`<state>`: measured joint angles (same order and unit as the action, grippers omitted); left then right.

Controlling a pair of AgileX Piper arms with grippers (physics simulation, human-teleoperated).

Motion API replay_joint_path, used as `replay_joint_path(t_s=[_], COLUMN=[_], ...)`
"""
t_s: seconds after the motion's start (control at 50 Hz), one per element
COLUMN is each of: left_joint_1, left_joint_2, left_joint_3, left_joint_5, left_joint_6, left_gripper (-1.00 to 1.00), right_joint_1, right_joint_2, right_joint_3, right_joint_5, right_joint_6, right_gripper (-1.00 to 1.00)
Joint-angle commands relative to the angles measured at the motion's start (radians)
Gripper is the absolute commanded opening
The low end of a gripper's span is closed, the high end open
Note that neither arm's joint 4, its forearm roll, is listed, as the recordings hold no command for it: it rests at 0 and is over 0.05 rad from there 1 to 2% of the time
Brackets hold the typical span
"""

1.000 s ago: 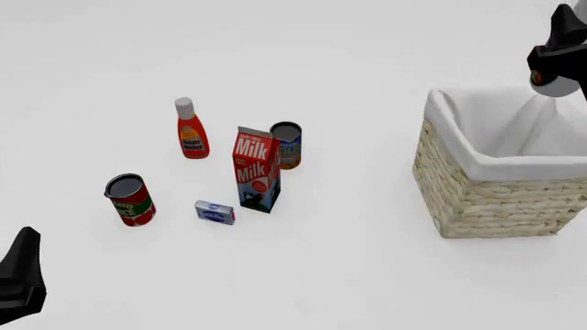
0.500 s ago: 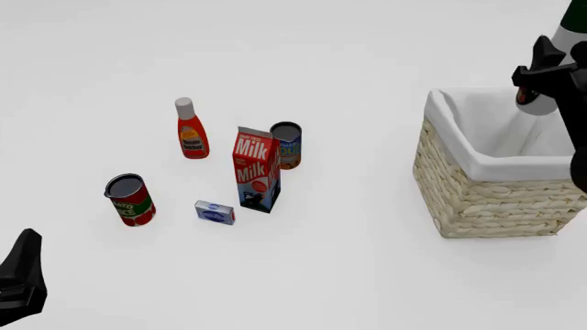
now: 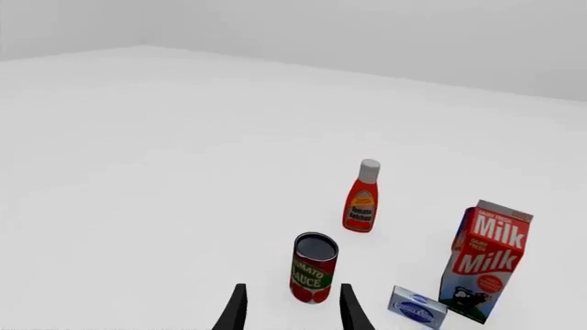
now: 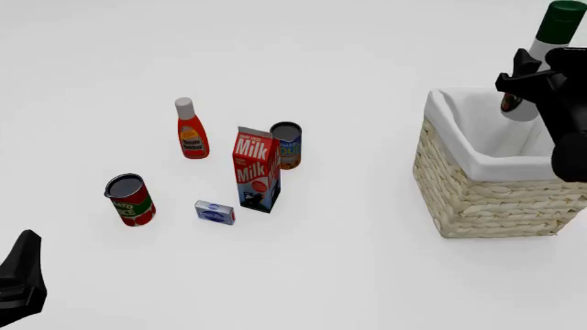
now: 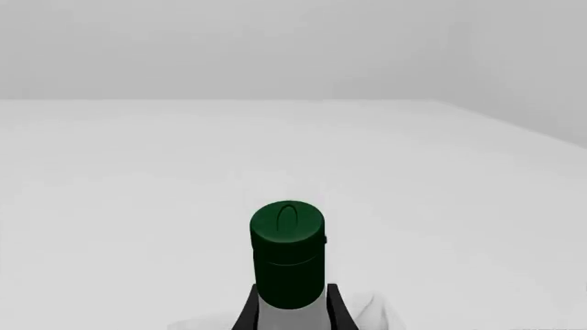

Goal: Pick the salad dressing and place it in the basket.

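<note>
The salad dressing (image 4: 556, 24), a white bottle with a dark green cap, hangs tilted over the far part of the basket (image 4: 486, 192), a woven wicker square with a white cloth lining. My right gripper (image 4: 532, 79) is shut on the bottle's body, and the bottle's lower end shows against the lining. In the right wrist view the green cap of the salad dressing (image 5: 287, 240) rises between the fingers of my right gripper (image 5: 289, 299). My left gripper (image 4: 23, 275) sits low at the front left, far from both. It is open in its own view, left gripper (image 3: 293, 292).
On the table's left half stand a red ketchup bottle (image 4: 191, 130), a milk carton (image 4: 256, 168), a blue-labelled can (image 4: 287, 144) behind it, a tomato sauce can (image 4: 129, 199) and a small blue box (image 4: 214, 212). The tomato sauce can (image 3: 314, 268) stands just beyond the left fingers.
My right gripper has carried the salad dressing leftward from the picture's right edge to above the basket, and its green cap has come into view. The left arm has stayed put.
</note>
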<state>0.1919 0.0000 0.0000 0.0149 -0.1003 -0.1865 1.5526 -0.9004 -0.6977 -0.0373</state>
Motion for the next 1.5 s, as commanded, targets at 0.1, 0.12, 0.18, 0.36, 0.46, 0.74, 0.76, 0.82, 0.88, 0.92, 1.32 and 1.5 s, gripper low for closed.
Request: replay_joint_path(t_s=[0.1,0.12,0.18,0.36,0.46,0.74,0.76,0.82,0.88,0.92,1.32,1.5], left_joint_1=[0.004,0.005,0.004,0.003,0.006,0.006,0.006,0.005,0.003,0.002,0.007,0.010], left_joint_2=[0.000,0.000,0.000,0.000,0.000,0.000,0.000,0.000,0.000,0.000,0.000,0.000], left_joint_3=[0.000,0.000,0.000,0.000,0.000,0.000,0.000,0.000,0.000,0.000,0.000,0.000], left_joint_5=[0.004,0.004,0.005,0.002,0.004,0.005,0.005,0.005,0.004,0.003,0.005,0.005], left_joint_6=[-0.004,-0.006,-0.008,-0.012,-0.016,-0.019,-0.020,-0.021,-0.021,-0.021,-0.025,-0.023], left_gripper=[1.00,1.00,1.00,1.00,1.00,1.00,1.00,1.00,1.00,1.00,1.00,1.00], right_joint_1=[0.011,0.013,0.017,0.012,0.003,-0.006,-0.006,-0.004,-0.002,0.000,0.003,0.002], right_joint_2=[-0.014,-0.019,-0.026,-0.033,-0.021,0.009,0.008,0.013,0.015,0.019,0.047,0.062], right_joint_3=[0.011,0.016,0.022,0.028,0.029,0.040,0.041,0.046,0.050,0.055,0.084,0.095], right_joint_5=[0.017,0.018,0.024,0.028,0.025,0.033,0.034,0.030,0.026,0.022,-0.011,-0.027], right_joint_6=[-0.016,-0.019,-0.024,-0.032,-0.039,-0.053,-0.054,-0.060,-0.061,-0.062,-0.053,-0.046], right_gripper=[-1.00,-1.00,-1.00,-1.00,-1.00,-1.00,-1.00,-1.00,-1.00,-1.00,-1.00,-1.00])
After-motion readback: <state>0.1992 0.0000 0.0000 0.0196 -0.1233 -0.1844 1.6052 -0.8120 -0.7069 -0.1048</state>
